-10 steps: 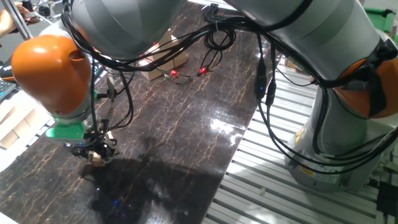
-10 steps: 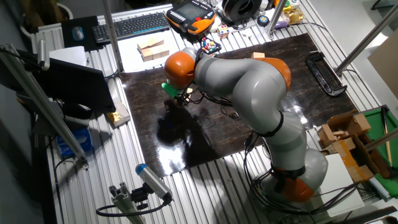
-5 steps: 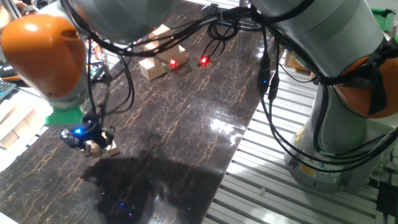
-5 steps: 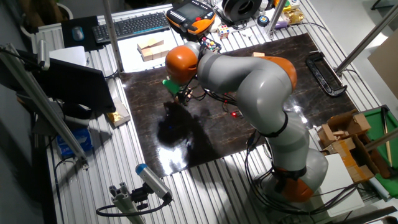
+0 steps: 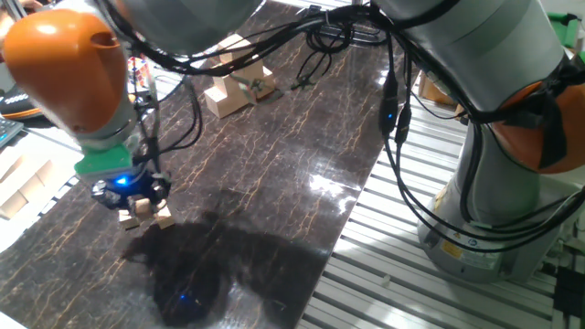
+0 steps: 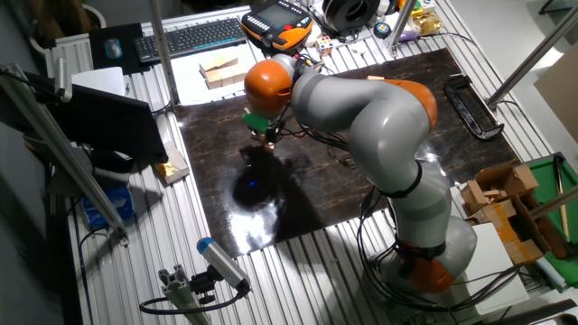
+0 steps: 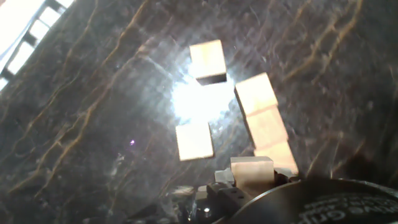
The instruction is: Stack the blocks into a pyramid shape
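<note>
In the hand view a row of three tan blocks lies on the dark table. Two loose blocks lie apart from it, one farther off and one to the left. A sixth block sits against my gripper and overlaps the near end of the row. It lines up with the fingers, so the gripper looks shut on it. In one fixed view the gripper hovers just above two visible blocks. In the other fixed view the gripper hides the blocks.
Larger tan wooden pieces and loose cables lie at the table's far end. The robot base stands on slatted aluminium to the right. A keyboard, a pendant and more wood pieces lie behind the table.
The gripper has risen from the table surface and shifted a little sideways over the blocks. The red lights at the far end have gone out.
</note>
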Available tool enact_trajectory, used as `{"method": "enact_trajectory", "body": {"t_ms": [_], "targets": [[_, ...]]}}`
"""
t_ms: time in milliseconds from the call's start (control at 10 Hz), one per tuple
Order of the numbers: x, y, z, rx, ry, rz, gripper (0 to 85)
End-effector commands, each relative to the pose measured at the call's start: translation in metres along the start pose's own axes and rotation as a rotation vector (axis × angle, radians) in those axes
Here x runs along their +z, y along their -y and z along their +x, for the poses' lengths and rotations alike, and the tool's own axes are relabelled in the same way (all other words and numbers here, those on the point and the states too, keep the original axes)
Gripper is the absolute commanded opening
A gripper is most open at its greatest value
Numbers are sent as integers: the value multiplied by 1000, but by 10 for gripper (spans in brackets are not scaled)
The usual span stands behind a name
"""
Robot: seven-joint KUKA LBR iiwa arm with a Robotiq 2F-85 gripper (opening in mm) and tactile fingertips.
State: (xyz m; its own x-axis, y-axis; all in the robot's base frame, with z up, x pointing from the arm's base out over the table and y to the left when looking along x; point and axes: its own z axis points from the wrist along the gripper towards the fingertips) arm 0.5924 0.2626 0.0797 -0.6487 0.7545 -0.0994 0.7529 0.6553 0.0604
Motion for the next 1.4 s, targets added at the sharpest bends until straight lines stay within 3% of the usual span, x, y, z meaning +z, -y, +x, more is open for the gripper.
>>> {"method": "enact_trajectory", "body": {"t_ms": [0,300,700,1300], "targets": [[2,3,-4,-8,-3,-3,7],[5,11,-12,-81,-2,-10,7],[7,14,-14,-188,13,5,7],[9,17,-15,-224,-8,-11,7]]}}
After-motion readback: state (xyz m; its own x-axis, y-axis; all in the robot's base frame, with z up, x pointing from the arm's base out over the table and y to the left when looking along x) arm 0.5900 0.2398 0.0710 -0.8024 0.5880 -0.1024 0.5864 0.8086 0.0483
